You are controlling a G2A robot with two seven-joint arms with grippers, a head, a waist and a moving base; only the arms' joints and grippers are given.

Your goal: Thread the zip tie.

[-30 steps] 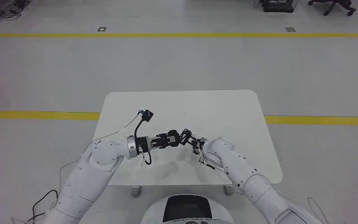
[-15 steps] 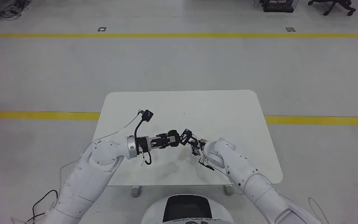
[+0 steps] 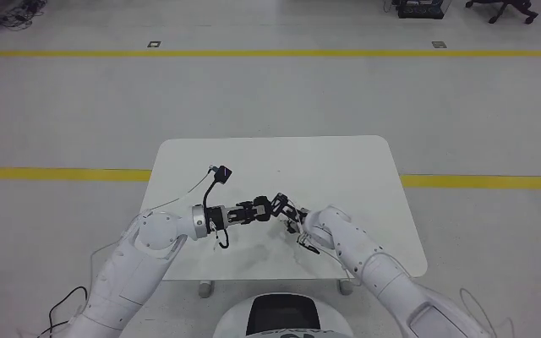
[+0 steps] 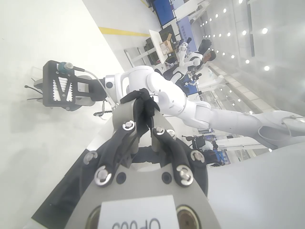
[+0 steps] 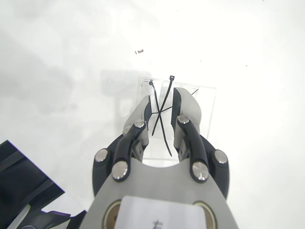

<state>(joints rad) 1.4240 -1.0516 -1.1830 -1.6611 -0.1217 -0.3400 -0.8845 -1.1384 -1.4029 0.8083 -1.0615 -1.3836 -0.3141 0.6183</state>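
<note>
- A clear tray (image 5: 209, 110) sits on the white bench (image 5: 71, 36), directly under the right claw (image 5: 162, 95).
- Several black zip ties (image 5: 162, 110) lie crossed over one another in the tray. They fall in the gap between the claw's two fingers. Two heads point away past the fingertips, and the tails run back toward the claw's body.
- The right claw is partly open, with one finger on either side of the crossed ties. It grips nothing, and whether the pads touch the ties cannot be made out.
- A white label (image 5: 164, 213) with print sits on the right claw's body, and a similar label (image 4: 135, 213) sits on the left claw's body.
- The left claw (image 4: 140, 103) is drawn narrow, pinched on a crumpled black bundle (image 4: 145, 101) at its fingertips. What the bundle is cannot be told.
- In the top view both arms bend inward from the near edge, and the two claws sit close together over the middle of the bench.
- The right claw points down at the tray. The left claw is held just beside it, aimed across at it.
- A small dark speck (image 5: 139, 51) lies on the bench beyond the right claw's tips.
</note>
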